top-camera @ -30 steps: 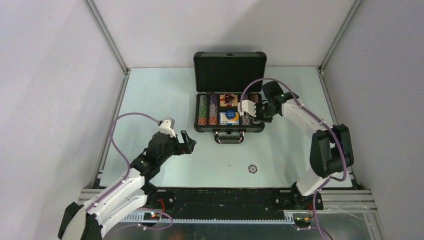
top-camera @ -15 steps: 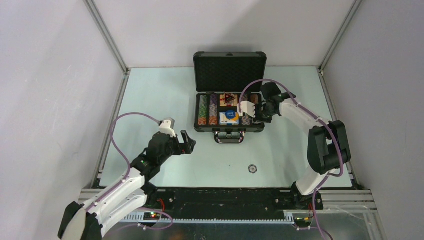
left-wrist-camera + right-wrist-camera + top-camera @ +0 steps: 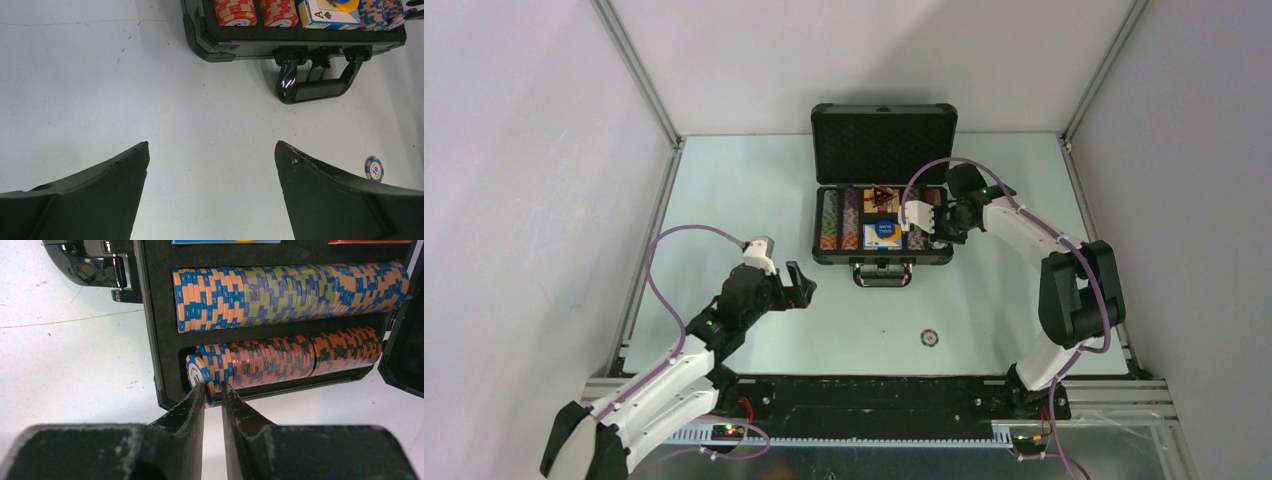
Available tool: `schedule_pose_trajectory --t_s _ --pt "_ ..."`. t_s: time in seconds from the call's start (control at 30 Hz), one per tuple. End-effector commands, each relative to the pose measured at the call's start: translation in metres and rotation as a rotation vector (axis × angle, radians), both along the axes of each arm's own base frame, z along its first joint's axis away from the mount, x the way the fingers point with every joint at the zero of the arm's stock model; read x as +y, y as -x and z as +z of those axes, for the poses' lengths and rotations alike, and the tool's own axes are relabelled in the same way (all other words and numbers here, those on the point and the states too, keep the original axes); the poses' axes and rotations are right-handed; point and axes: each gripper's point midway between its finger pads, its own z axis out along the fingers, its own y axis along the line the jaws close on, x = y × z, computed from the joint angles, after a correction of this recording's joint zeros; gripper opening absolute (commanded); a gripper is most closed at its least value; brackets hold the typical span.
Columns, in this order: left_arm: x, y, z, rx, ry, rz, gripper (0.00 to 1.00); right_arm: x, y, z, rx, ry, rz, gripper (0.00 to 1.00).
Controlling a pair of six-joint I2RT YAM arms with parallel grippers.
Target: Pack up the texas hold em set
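The dark grey briefcase (image 3: 882, 258) lies open at the back middle, lid (image 3: 883, 142) upright. Rows of striped poker chips (image 3: 290, 290) fill its slots. My right gripper (image 3: 936, 222) is at the case's right end, slightly open at a blue and orange chip (image 3: 200, 374) at the near end of the outer chip row (image 3: 300, 357); in the right wrist view the gripper (image 3: 213, 387) is at the chip's edge. My left gripper (image 3: 799, 285) is open and empty above the table, left of and in front of the case. One loose chip (image 3: 930, 338) lies on the table.
A blue and white card box (image 3: 883, 234) and a dark triangular piece (image 3: 881, 197) sit in the case's middle. The black handle (image 3: 316, 85) sticks out toward me. The loose chip also shows in the left wrist view (image 3: 374, 168). Grey walls enclose the table.
My right gripper has shifted slightly left, closer over the case's right end. The left arm has not moved.
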Motion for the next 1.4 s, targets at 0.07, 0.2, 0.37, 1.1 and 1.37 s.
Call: schedule_pose_trajectory --t_s 0.07,0.2,0.37,1.1,1.37 --pt "0.003 -0.004 0.003 -0.024 -0.013 0.004 1.0 0.005 -0.024 0.021 -0.1 -0.02 0.008 0.26" --pt "0.002 -0.004 0.002 -0.023 -0.014 0.004 1.0 0.005 -0.021 0.019 -0.088 -0.02 0.011 0.27" --pt "0.003 -0.004 0.002 -0.023 -0.014 0.004 1.0 0.005 -0.016 0.02 -0.073 -0.022 0.017 0.27" --pt "0.002 -0.003 0.002 -0.022 -0.012 0.004 1.0 0.006 -0.005 0.025 -0.044 -0.039 0.014 0.29" --pt "0.003 -0.003 0.002 -0.022 -0.013 0.004 1.0 0.023 0.006 0.057 -0.077 -0.145 0.026 0.29"
